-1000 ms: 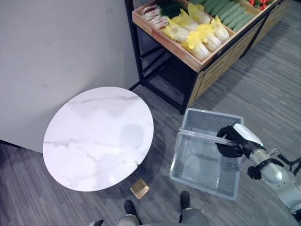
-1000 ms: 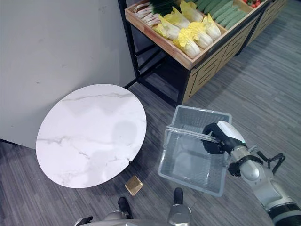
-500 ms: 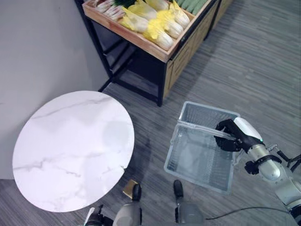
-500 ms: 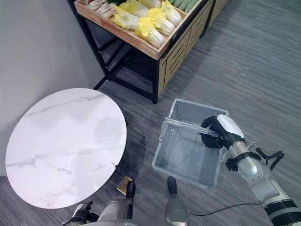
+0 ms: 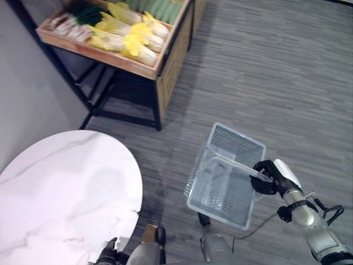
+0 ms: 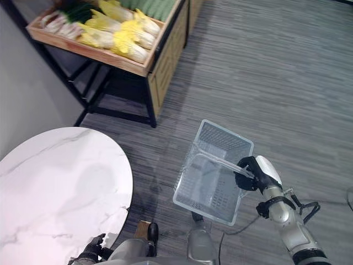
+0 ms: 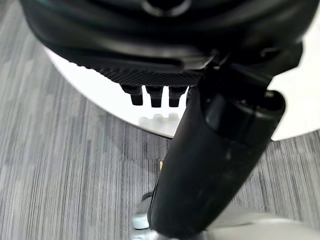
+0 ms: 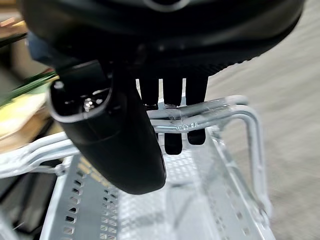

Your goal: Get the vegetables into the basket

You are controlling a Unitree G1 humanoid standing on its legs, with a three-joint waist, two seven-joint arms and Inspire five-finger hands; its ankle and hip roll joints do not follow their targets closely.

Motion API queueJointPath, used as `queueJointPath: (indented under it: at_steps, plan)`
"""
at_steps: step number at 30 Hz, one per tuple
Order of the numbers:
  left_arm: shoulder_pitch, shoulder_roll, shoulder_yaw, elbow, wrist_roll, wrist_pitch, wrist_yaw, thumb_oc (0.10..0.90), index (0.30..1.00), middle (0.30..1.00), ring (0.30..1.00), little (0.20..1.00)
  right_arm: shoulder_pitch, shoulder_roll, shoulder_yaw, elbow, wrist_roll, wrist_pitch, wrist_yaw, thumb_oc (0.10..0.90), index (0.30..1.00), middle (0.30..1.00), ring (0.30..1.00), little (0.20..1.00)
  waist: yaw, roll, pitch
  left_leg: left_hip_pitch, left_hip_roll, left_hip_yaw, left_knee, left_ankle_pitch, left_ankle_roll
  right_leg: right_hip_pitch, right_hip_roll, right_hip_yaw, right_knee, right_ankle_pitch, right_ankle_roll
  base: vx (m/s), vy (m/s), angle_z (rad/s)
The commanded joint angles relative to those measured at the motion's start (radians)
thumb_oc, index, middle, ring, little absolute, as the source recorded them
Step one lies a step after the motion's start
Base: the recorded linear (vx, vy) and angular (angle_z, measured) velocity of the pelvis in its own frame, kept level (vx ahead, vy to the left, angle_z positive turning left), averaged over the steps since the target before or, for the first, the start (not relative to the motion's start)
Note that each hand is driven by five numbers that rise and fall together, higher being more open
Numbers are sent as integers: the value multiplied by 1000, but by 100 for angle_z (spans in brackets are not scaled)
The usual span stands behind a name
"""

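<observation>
Fingers (image 8: 172,120) of right robot hand (image 5: 270,175) curl round basket (image 5: 218,190) handle (image 8: 200,116).

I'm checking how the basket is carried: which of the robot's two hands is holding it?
The right hand: its fingers are curled round the handle of the clear basket. The left hand holds nothing and hangs by the edge of the white marble table.

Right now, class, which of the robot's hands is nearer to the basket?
Right. The right hand grips the basket by its handle; the left hand hangs past the table's edge, apart from it.
</observation>
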Motion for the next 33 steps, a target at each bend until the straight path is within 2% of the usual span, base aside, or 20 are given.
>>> queueJointPath:
  at_steps: [1, 3, 6, 9, 14, 19, 23, 26, 28, 30, 33]
  plan:
    - [32, 14, 26, -9, 12, -2, 21, 900, 1000, 1000, 1000, 1000, -162, -78, -129, -92, -13, -73, -120, 400, 300, 300, 300, 300, 70, 82, -21, 26, 101, -57, -199, 122, -108, 67, -25, -277, 110, 43, 56, -27, 6, -98]
    - [31, 11, 28, -14, 10, -1, 21, 900, 1000, 1000, 1000, 1000, -172, -75, -124, -82, -23, -66, -123, 400, 300, 300, 300, 300, 74, 77, -29, 41, 109, -29, -203, 116, -113, 88, -51, -333, 92, 59, 57, 7, -7, -90]
    - [26, 2, 18, -9, 20, 2, 17, 900, 1000, 1000, 1000, 1000, -147, -69, -143, -78, -23, -59, -125, 400, 300, 300, 300, 300, 67, 65, -42, 50, 107, -24, -193, 105, -117, 97, -45, -315, 62, 74, 61, 49, -41, -48]
    - [25, -5, 20, -12, 24, 8, 15, 900, 1000, 1000, 1000, 1000, -122, -53, -147, -55, -11, -54, -129, 400, 300, 300, 300, 300, 65, 56, -56, 64, 122, -2, -197, 104, -133, 118, -34, -340, 10, 71, 59, 82, -132, -2]
    - [14, -12, 3, -25, 24, 8, 22, 900, 1000, 1000, 1000, 1000, -91, -27, -145, 12, 6, -45, -132, 400, 300, 300, 300, 300, 60, 66, -63, 79, 147, -10, -234, 127, -153, 131, -8, -347, -6, 53, 47, 76, -145, -7]
    - [-9, -21, -34, -60, 18, 4, 35, 900, 1000, 1000, 1000, 1000, -90, 11, -120, 183, 33, -29, -152, 400, 300, 300, 300, 300, 48, 87, -60, 87, 183, -21, -248, 149, -179, 137, 25, -354, -3, 25, 27, 63, -145, 6]
    - [-36, -37, -78, -83, -5, -6, 48, 900, 1000, 1000, 1000, 1000, -142, 47, -83, 451, 78, -8, -180, 400, 300, 300, 300, 300, 48, 101, -67, 85, 201, -24, -248, 165, -199, 162, 50, -369, -42, 27, 20, 66, -132, -2]
    - [-38, -41, -89, -83, -6, -4, 49, 900, 1000, 1000, 1000, 1000, -153, 64, -73, 523, 92, -4, -184, 400, 300, 300, 300, 300, 49, 105, -73, 86, 202, -26, -249, 165, -202, 171, 51, -372, -50, 26, 20, 47, -35, -1]
    - [-40, -49, -98, -55, 7, 0, 55, 900, 1000, 1000, 1000, 1000, -164, 118, -86, 633, 169, -8, -192, 400, 300, 300, 300, 300, 48, 108, -81, 93, 200, -26, -250, 160, -202, 179, 50, -367, -53, 27, 21, 51, -7, 1]
    - [-38, -50, -102, -52, 15, 3, 55, 900, 1000, 1000, 1000, 1000, -163, 127, -79, 646, 172, -6, -189, 400, 300, 300, 300, 300, 48, 108, -83, 97, 200, -25, -251, 158, -201, 183, 49, -364, -53, 26, 21, 25, 11, 6]
    - [-31, -50, -115, -6, 78, 12, 52, 900, 1000, 1000, 1000, 1000, -161, 170, -66, 803, 170, 5, -186, 400, 300, 300, 300, 300, 47, 109, -96, 116, 197, -19, -257, 149, -199, 194, 47, -355, -53, 26, 22, 38, 48, 1]
